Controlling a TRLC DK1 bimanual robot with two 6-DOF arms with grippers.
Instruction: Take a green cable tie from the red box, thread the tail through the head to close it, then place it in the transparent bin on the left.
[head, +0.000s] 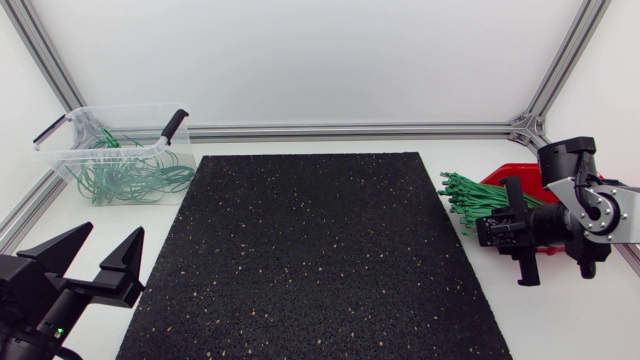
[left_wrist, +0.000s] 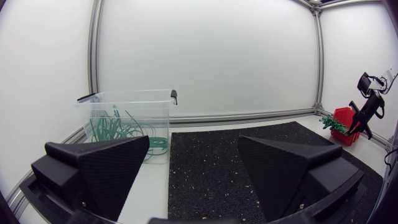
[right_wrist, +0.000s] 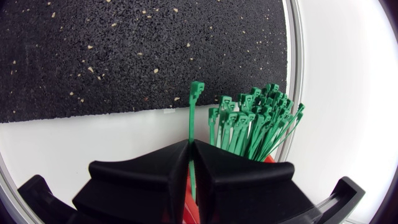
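Far left: transparent bin (head: 62, 150) at the back-left corner of the tabletop (head: 570, 320), lid handles swung up. A tangle of closed green tie loops (head: 130, 178) lies inside it.

Near left corner: left arm (head: 35, 300) sits low, well apart from the bin. Left jaws are spread wide with nothing between them; the left wrist view shows only tabletop and mat in the gap.

Centre: black speckled mat (head: 310, 250), lying flat.

Right: bundle of straight green cable ties (head: 470, 195), heads fanned toward the mat edge, tails in the red box (head: 520, 176) at the tabletop's right side.

Far right: right arm (head: 590, 210) is over the red box, reaching toward the bundle. Right jaws are closed on 1 green cable tie (right_wrist: 194, 112). Its head sticks out ahead of the jaws, just beside the rest of the bundle and apart from the mat.
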